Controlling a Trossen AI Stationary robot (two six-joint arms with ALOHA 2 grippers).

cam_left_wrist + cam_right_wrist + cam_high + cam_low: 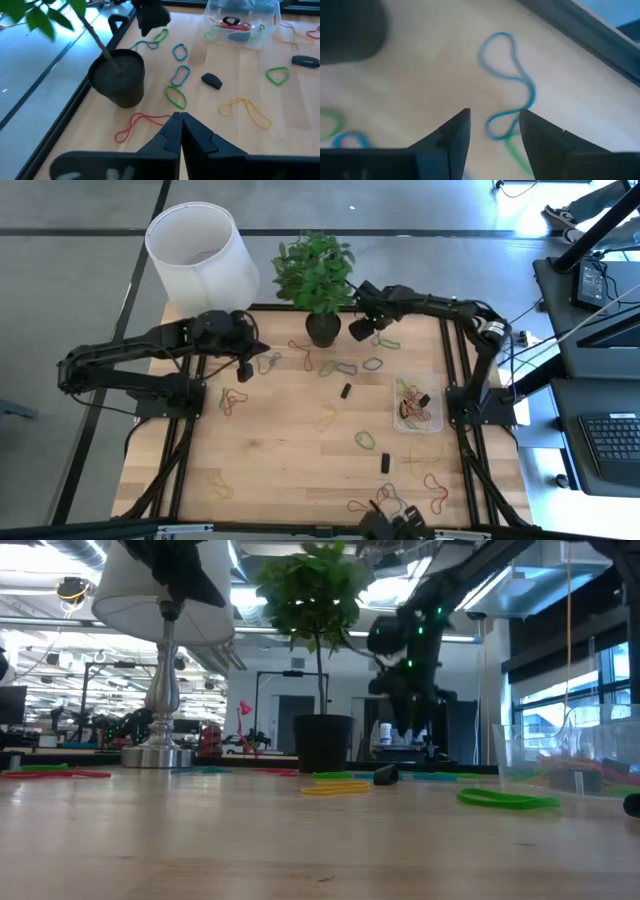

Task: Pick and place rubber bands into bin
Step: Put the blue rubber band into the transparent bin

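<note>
Right gripper point(492, 131), fingers parted, hovers over a blue rubber band point(507, 85); few bands lie in the bin point(418, 406) beyond it, many remain loose.

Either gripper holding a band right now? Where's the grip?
Nothing held. Left gripper is shut and empty; right gripper is open above a blue rubber band.

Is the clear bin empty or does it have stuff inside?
Not empty. The bin already holds several colourful rubber bands and something black, while many bands still lie on the table.
</note>
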